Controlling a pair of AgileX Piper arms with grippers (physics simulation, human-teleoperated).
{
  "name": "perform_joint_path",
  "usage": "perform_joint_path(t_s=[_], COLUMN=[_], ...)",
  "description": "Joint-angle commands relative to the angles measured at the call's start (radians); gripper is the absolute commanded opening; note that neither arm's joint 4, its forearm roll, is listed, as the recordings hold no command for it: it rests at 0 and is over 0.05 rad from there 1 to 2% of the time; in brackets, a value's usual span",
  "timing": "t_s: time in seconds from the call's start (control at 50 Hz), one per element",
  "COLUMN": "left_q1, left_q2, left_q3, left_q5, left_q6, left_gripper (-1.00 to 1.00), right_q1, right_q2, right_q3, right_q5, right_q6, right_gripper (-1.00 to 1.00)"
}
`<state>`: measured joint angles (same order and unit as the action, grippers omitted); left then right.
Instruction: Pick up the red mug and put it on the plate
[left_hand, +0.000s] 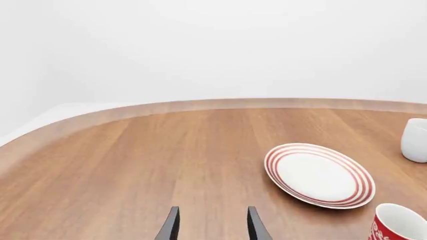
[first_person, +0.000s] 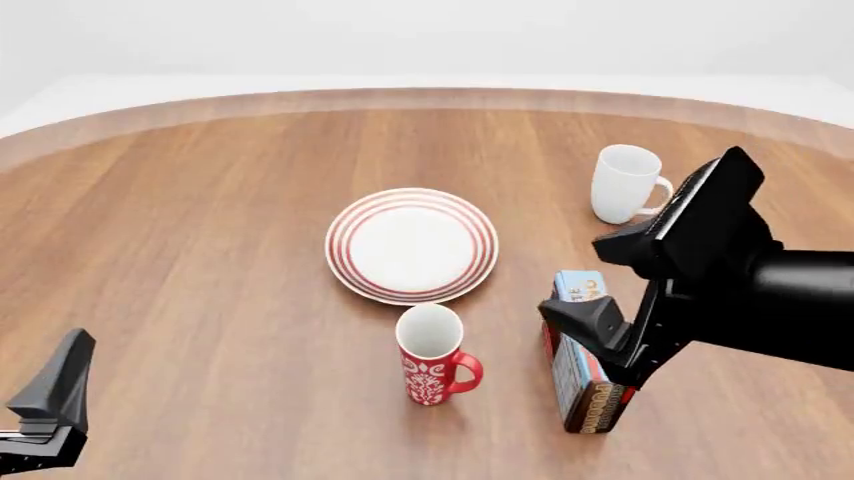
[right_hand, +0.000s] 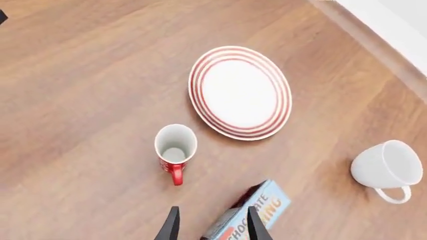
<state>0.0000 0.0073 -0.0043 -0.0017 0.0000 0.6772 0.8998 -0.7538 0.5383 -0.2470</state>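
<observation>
We take the red mug (first_person: 433, 355) as our landmark: it stands upright on the bench (first_person: 200, 250), handle toward the right arm, nothing gripping it. Level with it, just to its right, the right gripper (right_hand: 211, 225) hangs above a blue chocolate box (first_person: 582, 350), its 2 fingers (right_hand: 171, 223) parted and empty. Nearer us and well to the mug's left, the left gripper (left_hand: 211, 225) idles, fingers apart too. Just beyond the mug lies the plate (first_person: 411, 245), bare. Farther, to the right, stands a white mug (first_person: 626, 184). We judge the approach is in hand; next the right arm must cross left, drop over the mug, and close.
</observation>
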Motion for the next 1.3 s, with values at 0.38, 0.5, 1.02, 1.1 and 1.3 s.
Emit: perform_joint_path(t_s=[0.38, 0.5, 1.02, 1.1, 1.3], left_q1=[0.0, 0.0, 0.0, 0.0, 0.0], left_q2=[0.0, 0.0, 0.0, 0.0, 0.0], left_q3=[0.0, 0.0, 0.0, 0.0, 0.0], left_q5=[0.0, 0.0, 0.0, 0.0, 0.0], left_q6=[0.0, 0.0, 0.0, 0.0, 0.0], left_gripper=[1.0, 1.0, 1.0, 1.0, 1.0], right_q1=[0.076, 0.086, 0.108, 0.112, 0.104], right_q2=[0.154, 0.186, 0.318, 0.321, 0.345], right_q3=[0.069, 0.073, 0.16, 0.167, 0.19], right_q5=[-0.15, -0.176, -0.342, -0.349, -0.386], right_q6=[0.053, 0.062, 0.098, 0.101, 0.095], right_gripper=[1.0, 1.0, 1.0, 1.0, 1.0])
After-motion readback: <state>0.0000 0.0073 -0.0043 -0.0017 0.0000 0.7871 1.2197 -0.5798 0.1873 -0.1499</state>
